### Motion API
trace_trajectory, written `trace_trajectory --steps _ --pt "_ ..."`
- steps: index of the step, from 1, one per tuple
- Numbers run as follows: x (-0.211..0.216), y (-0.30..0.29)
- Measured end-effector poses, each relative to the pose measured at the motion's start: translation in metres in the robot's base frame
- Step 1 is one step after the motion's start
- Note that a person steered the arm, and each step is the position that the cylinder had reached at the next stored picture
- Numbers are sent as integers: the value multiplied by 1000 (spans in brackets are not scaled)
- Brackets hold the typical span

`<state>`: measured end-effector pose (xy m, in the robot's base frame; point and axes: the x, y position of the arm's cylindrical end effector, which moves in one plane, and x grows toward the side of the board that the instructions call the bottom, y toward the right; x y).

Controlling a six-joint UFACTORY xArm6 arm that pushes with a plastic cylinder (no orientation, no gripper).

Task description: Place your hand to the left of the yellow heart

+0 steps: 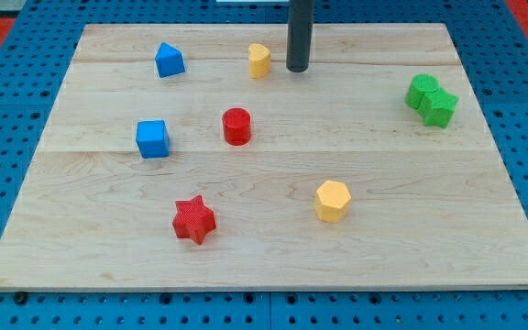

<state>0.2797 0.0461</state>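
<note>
The yellow heart (259, 60) stands near the view's top, a little left of centre, on the wooden board (273, 247). My tip (298, 69) is the lower end of the dark rod that comes down from the view's top. It sits just to the right of the yellow heart, with a small gap between them.
A blue block (169, 60) lies left of the heart. A blue cube (152, 138) and a red cylinder (236, 126) lie below it. A red star (193, 220) and a yellow hexagon (332, 201) lie near the bottom. Two green blocks (431, 99) touch at right.
</note>
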Motion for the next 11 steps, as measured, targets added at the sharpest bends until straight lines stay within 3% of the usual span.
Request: trace_trajectory --steps 2,3,4,6,7,9,11 --pt "-82 107" --pt "-88 106" --pt "-88 74" --pt "-71 -56" --pt "-69 -95" --pt "-12 -91" --pt "-1 -77"
